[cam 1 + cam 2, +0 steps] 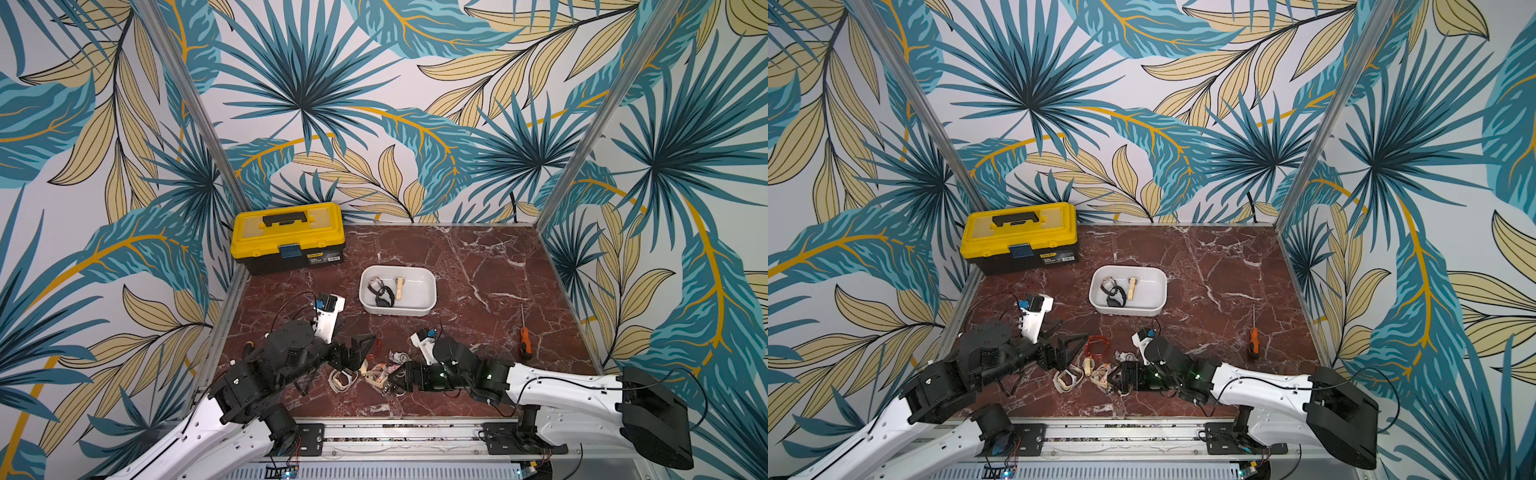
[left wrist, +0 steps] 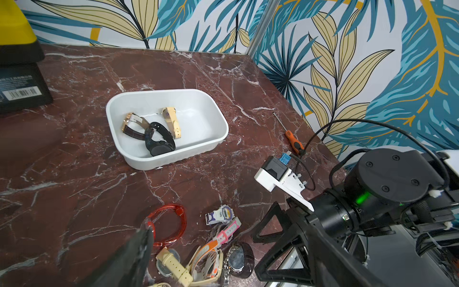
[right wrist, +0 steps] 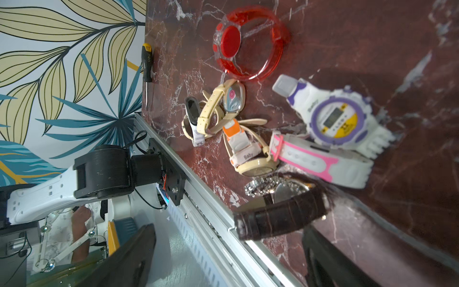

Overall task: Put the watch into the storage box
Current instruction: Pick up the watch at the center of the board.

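The white storage box sits mid-table with three watches inside: brown-strapped, black and cream. Several more watches lie heaped near the front edge, among them a red one, a white-purple one and a dark brown leather-strapped watch. My right gripper is open, its fingers either side of the dark brown watch. My left gripper is open just left of the heap, holding nothing.
A yellow-lidded black toolbox stands at the back left corner. An orange screwdriver lies near the right wall. A black-and-yellow screwdriver lies against the left wall. The metal rail runs along the front edge.
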